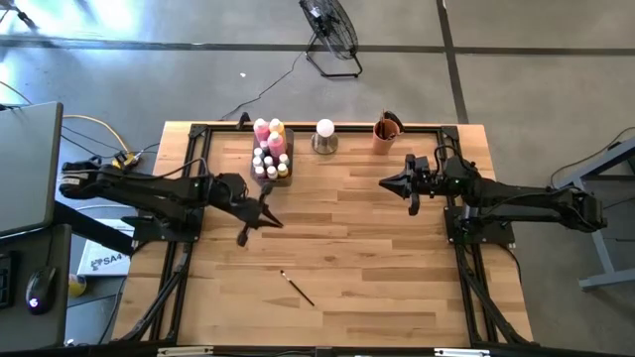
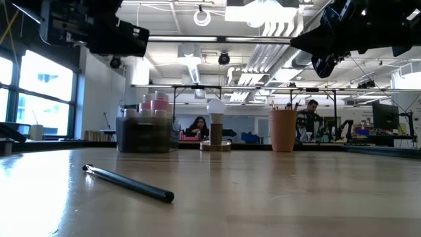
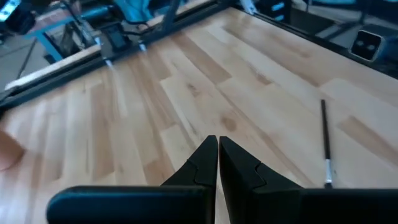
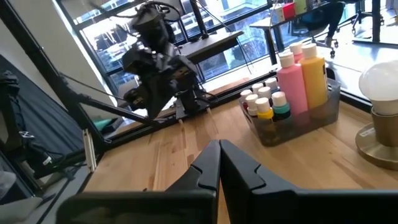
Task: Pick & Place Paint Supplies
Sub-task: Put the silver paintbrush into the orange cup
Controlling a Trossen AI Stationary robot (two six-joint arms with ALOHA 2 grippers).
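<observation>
A thin dark-handled paintbrush (image 1: 297, 288) (image 2: 128, 183) (image 3: 325, 143) lies flat on the wooden table toward the near edge. Pink and yellow paint bottles (image 4: 301, 78) and small capped ones (image 4: 264, 102) stand in a grey tray (image 1: 270, 151) (image 2: 146, 131) at the far edge. More brushes stick up out of an orange cup (image 1: 386, 134) (image 2: 283, 130). My left gripper (image 1: 278, 222) (image 3: 217, 140) hovers shut above the table, left of centre, holding nothing. My right gripper (image 1: 383, 182) (image 4: 219, 144) hangs shut and level at the right, pointing toward the tray.
A white ball on a metal base (image 1: 324, 136) (image 4: 379, 87) stands between tray and cup. A black frame (image 1: 198, 134) runs along the table's far and side edges. Bare wood (image 1: 347, 238) spreads between the two grippers and around the lone brush.
</observation>
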